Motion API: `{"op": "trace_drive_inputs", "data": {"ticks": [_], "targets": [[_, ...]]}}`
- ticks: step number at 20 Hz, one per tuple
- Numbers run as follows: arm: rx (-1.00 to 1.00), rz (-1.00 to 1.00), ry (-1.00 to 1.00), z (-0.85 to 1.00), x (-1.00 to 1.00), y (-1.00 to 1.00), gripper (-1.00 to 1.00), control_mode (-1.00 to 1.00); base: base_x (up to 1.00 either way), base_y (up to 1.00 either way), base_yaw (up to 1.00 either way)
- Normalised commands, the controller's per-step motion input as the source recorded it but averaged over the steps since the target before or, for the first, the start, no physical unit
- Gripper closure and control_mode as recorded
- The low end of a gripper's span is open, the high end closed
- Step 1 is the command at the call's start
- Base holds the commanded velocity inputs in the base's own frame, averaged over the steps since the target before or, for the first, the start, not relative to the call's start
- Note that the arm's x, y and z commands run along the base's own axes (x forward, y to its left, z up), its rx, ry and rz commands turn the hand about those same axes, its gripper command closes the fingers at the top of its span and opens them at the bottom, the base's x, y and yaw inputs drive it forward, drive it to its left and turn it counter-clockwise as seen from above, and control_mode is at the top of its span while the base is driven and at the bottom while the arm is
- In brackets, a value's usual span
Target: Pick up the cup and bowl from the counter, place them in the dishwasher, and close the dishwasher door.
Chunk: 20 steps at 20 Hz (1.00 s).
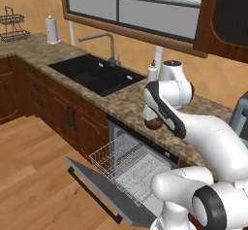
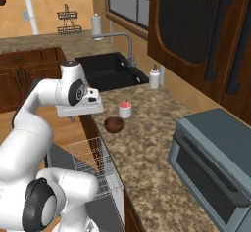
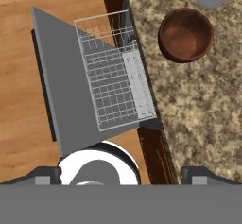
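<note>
Gripper (image 3: 121, 173): two dark fingertips at the lower frame corners, spread wide, holding nothing
Bowl: small round dark reddish-brown bowl (image 3: 185, 34) upper right in the hand view, just inside the speckled granite counter (image 3: 198, 114) edge
Cup: small white cup with pinkish-red inside (image 2: 125, 109), near the bowl
Door: flat dark grey dishwasher door (image 3: 61, 100) lies open, white wire rack (image 3: 116, 76) pulled out over it

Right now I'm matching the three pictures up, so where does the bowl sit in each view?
Left base view: bowl mid-right, partly hidden behind the arm.
Right base view: centre-left on the counter, just below the cup.
Hand view: upper right.
Shared landmark: the dishwasher's white wire rack, by the counter edge near it.
</note>
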Motion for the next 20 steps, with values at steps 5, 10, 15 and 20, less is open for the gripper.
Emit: {"op": "trace_drive_inputs", "data": {"ticks": [5,10,15,20], "targets": [[-0.01,0.0,-0.09,-0.55,0.65,-0.06,-1.0,-1.0,0.0,0.0,0.0],[0.0,0.0,0.0,-0.33,0.63,0.0,-1.0,-1.0,0.0,0.0,0.0],[0.0,0.0,0.0,-0.25,0.54,0.0,-1.0,-1.0,0.0,0.0,0.0],[0.0,-0.01,0.01,-0.22,0.36,0.0,-1.0,-1.0,0.0,0.0,0.0]]}}
